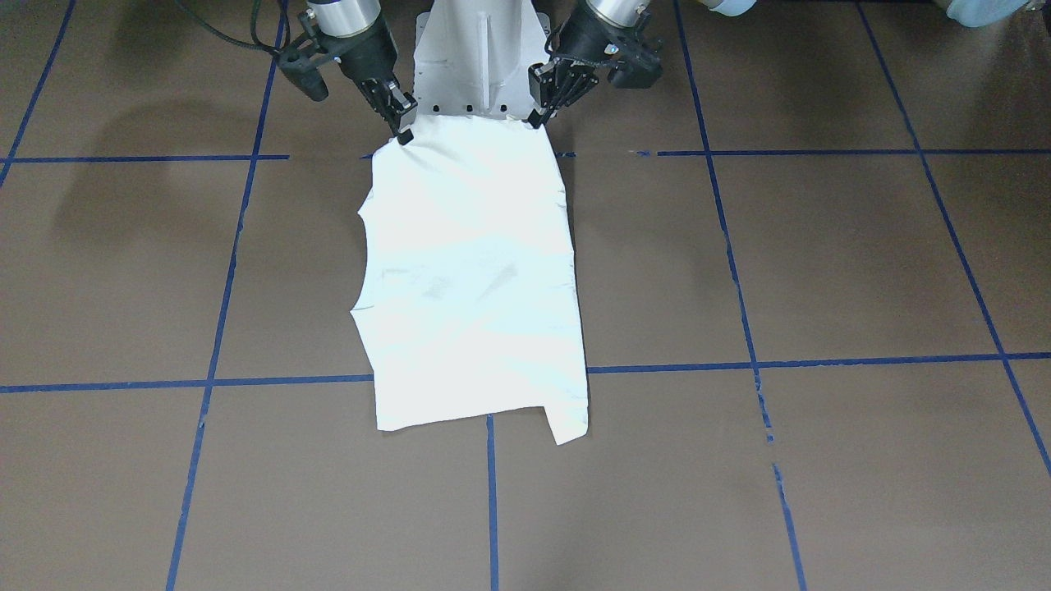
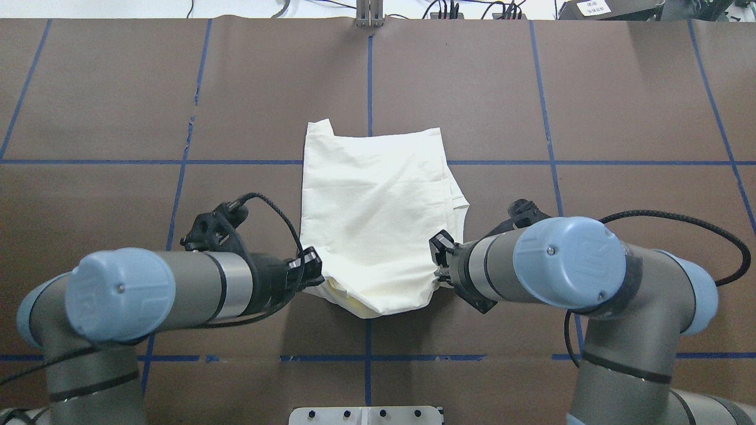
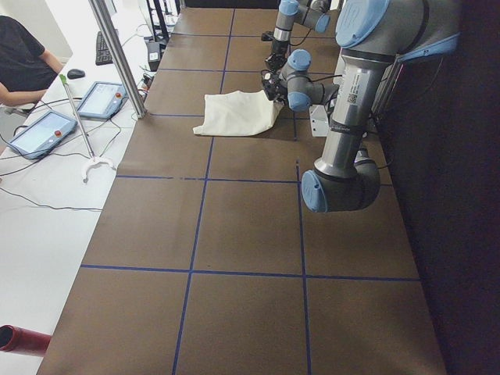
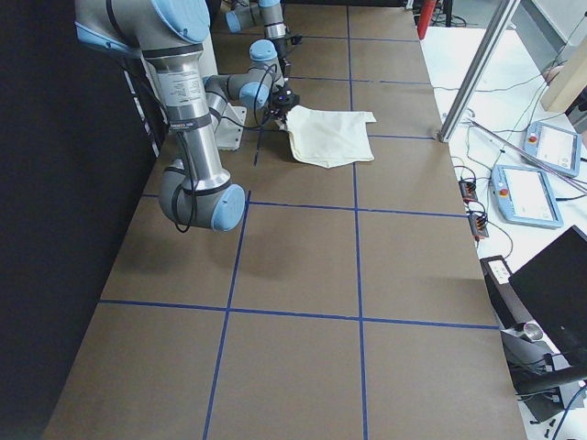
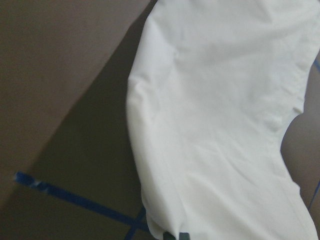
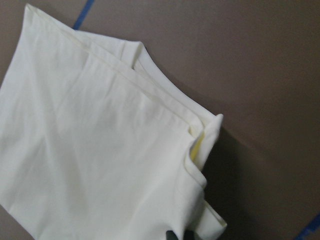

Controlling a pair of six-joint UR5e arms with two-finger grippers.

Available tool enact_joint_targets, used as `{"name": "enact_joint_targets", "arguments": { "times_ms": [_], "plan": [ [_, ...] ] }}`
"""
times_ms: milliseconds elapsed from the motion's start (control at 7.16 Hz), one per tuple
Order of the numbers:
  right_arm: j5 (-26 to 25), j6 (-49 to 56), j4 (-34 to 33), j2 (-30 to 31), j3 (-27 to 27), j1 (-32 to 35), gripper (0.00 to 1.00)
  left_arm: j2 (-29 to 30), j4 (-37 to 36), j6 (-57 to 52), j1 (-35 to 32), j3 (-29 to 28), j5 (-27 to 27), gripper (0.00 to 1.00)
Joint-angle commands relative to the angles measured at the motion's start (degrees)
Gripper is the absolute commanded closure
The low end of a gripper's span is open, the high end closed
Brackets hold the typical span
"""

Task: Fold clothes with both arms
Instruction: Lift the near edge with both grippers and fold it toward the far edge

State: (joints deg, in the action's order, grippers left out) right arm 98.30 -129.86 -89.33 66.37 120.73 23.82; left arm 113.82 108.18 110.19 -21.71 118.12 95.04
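Observation:
The cream-white shirt (image 1: 472,271) lies folded on the brown table, plain side up; no print shows. It also shows in the overhead view (image 2: 372,218). Its edge nearest the robot is raised off the table, and the far edge lies flat. My left gripper (image 2: 313,274) is shut on the near left corner; in the front view it is on the right (image 1: 538,119). My right gripper (image 2: 440,260) is shut on the near right corner, seen on the left in the front view (image 1: 404,135). Both wrist views are filled by the shirt (image 5: 215,125) (image 6: 90,150).
The white pedestal base (image 1: 480,57) stands just behind the shirt's held edge. Blue tape lines (image 2: 369,88) grid the table. A metal post (image 3: 117,55) and tablets (image 3: 43,133) are beyond the table's far side.

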Motion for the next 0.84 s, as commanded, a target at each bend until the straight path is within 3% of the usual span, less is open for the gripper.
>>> {"name": "enact_joint_targets", "arguments": {
  "times_ms": [0,419,698],
  "plan": [
    [8.0,2.9,0.2,-6.8,-11.4,9.4,1.00,6.9,-4.3,-5.1,-7.4,-8.0,3.0,1.00],
    [13.2,4.2,11.2,-13.9,-30.0,15.9,1.00,15.5,-1.4,-10.4,-12.4,-22.5,2.7,1.00],
    [13.3,8.0,11.3,-17.1,-36.3,17.0,1.00,17.7,5.1,-12.8,-14.9,-30.7,2.7,1.00]
  ]
}}
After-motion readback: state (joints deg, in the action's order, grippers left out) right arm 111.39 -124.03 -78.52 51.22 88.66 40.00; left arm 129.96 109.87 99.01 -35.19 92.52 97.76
